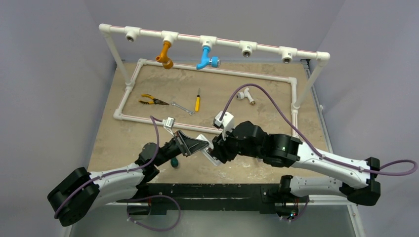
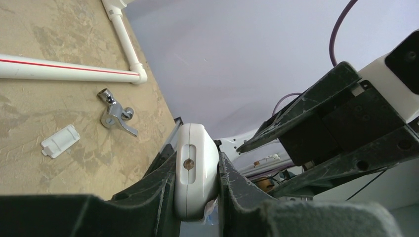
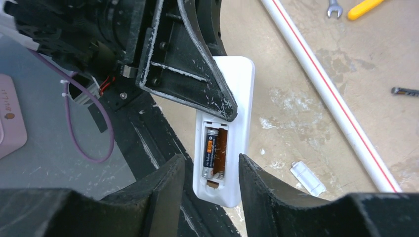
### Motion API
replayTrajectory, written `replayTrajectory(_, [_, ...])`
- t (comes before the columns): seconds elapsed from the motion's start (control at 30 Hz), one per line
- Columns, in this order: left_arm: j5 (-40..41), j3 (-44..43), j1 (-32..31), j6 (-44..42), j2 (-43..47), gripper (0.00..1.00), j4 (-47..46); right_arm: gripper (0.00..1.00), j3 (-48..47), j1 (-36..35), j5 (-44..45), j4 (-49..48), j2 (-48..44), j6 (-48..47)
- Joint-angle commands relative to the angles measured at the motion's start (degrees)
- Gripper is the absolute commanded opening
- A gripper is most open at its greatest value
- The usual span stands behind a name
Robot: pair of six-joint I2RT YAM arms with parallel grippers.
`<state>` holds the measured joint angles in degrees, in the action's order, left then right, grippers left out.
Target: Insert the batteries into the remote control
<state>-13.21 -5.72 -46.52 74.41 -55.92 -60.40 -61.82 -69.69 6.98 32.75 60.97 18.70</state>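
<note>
Left hand clenched on remote control, held above the desk; right hand released, jaws parted at the remote's lower end; one battery sits in the open bay; small white cover lies on the desk.

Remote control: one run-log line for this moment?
remote control: held by left gripper | bay: one battery seated, other slot looks empty | right gripper: open | cover: off

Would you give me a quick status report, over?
Left gripper shut on remote control. Right gripper open, jaws astride bay end. One battery visible in bay. Nothing blocking.
</note>
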Motion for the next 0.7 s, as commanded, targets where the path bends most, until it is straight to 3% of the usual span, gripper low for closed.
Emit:
replayTrajectory(0.0, [-3.78,-0.84,-0.19,0.72,-0.36,0.00,-2.01,0.44,0.03,0.13,-2.41,-1.55,-5.32,-8.78])
replayTrajectory(0.27, [-10.02,-1.18,-0.30,1.32,-2.08,0.00,-3.01,0.44,5.33,0.17,-26.49,1.33,-13.96,-44.61])
replayTrajectory(0.4, [-11.67,-1.74,-0.31,1.16,-2.11,0.00,-1.92,0.39,8.04,0.17,-29.30,-0.28,-15.92,-51.62])
replayTrajectory(0.67, [-13.85,-3.27,-0.76,0.52,-3.11,0.00,-1.27,0.37,9.09,0.17,-39.68,-0.30,-11.22,-59.88])
